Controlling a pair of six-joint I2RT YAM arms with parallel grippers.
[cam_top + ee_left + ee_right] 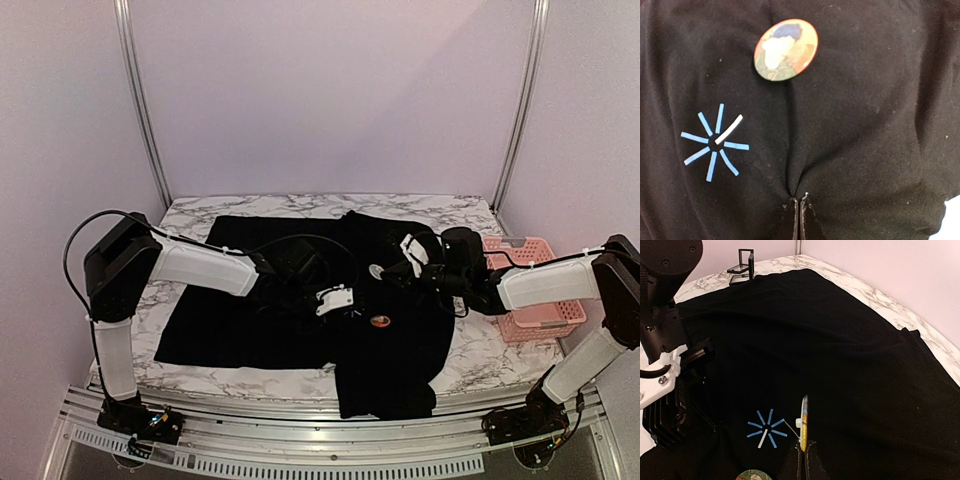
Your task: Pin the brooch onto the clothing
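On my left wrist feed, the left gripper (799, 216) sits at the bottom centre. Its jaws are pressed together on a fold of the black T-shirt (865, 125), and a crease runs up the frame from the tips. Above the crease, upper centre, the lying brooch (786, 50) is face up on the cloth, a round badge with a painted picture. The one light-blue starburst mark (715, 142) is at lower left, well clear of that badge.

On my right wrist feed, the right gripper (801, 462) is at the bottom centre. Its jaws are closed on the held brooch (804, 417), which stands upright and edge-on just right of the starburst.

That gives me two brooches, one lying and one pinched. I also count one shirt and one starburst.

Overhead, the shirt is spread across the marble table (200, 210), with one hem hanging over the near edge. Both arms reach in over its middle. A single pink basket (540, 300) stands at the right edge. A small black stand (742, 265) sits on the marble at the upper left of the right wrist frame.
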